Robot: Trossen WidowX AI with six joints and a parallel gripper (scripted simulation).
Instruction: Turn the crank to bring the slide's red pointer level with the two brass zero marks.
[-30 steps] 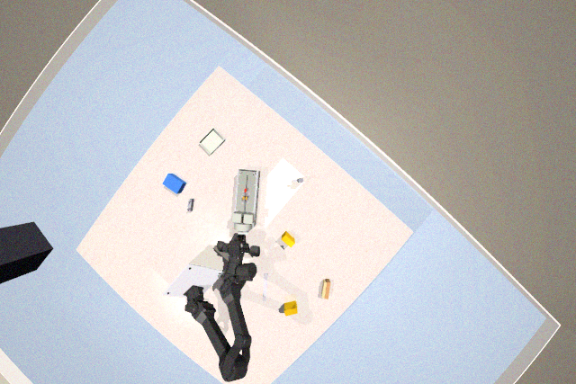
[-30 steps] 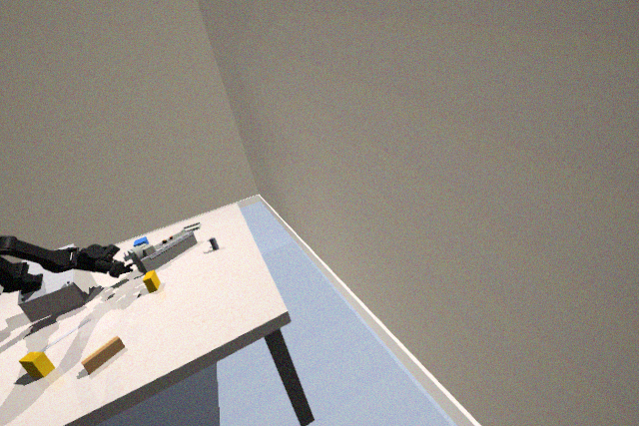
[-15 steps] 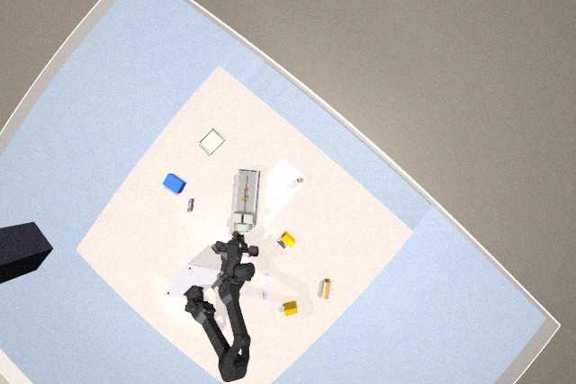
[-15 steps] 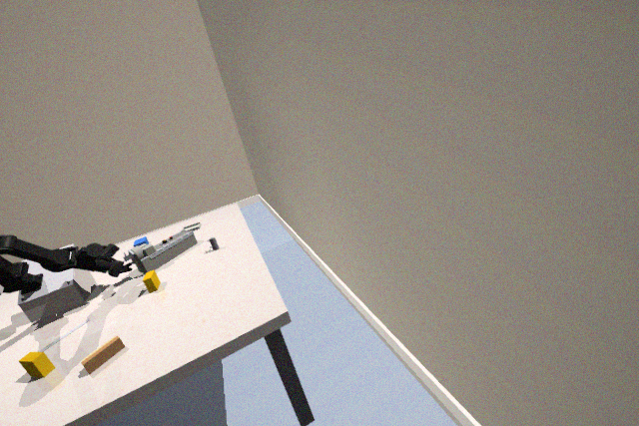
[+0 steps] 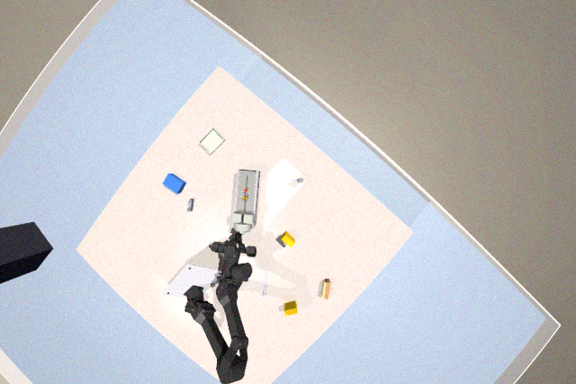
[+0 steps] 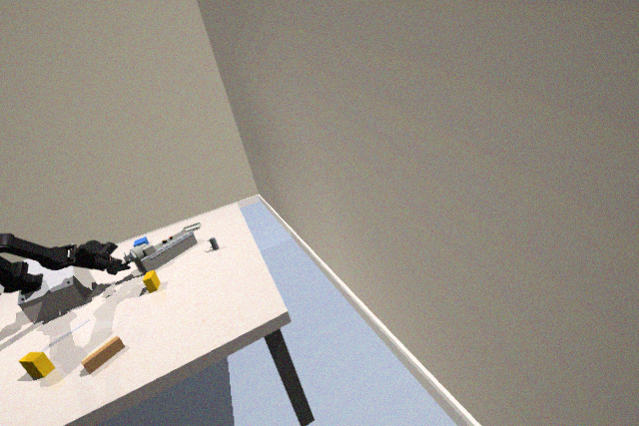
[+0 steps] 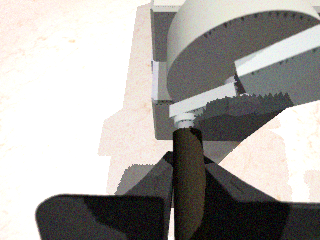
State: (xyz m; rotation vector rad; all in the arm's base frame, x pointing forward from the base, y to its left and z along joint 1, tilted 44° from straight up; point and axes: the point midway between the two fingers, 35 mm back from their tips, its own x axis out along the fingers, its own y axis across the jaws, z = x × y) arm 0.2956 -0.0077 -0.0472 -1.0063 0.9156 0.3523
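The grey slide machine (image 5: 251, 184) (image 6: 173, 253) stands on the table, its crank end toward my arm. The red pointer (image 5: 245, 190) sits on the slide slot, a little past the brass marks (image 5: 244, 198) on the side away from the crank; they are not level. In the wrist view the light grey crank arm (image 7: 202, 100) slants from the round hub (image 7: 235, 50) down to the dark brown handle (image 7: 189, 185). My gripper (image 5: 236, 233) (image 6: 127, 265) (image 7: 182, 157) is shut on that handle. The pointer and marks are out of the wrist view.
A yellow block (image 5: 288, 238) (image 6: 151, 280) stands near the crank end. Another yellow block (image 5: 290, 308) (image 6: 37, 364) and a brown block (image 5: 327, 289) (image 6: 103, 354) lie farther off. A blue block (image 5: 174, 183) and a shallow tray (image 5: 200, 141) lie across the machine. A grey box (image 6: 56, 291) stands by the arm.
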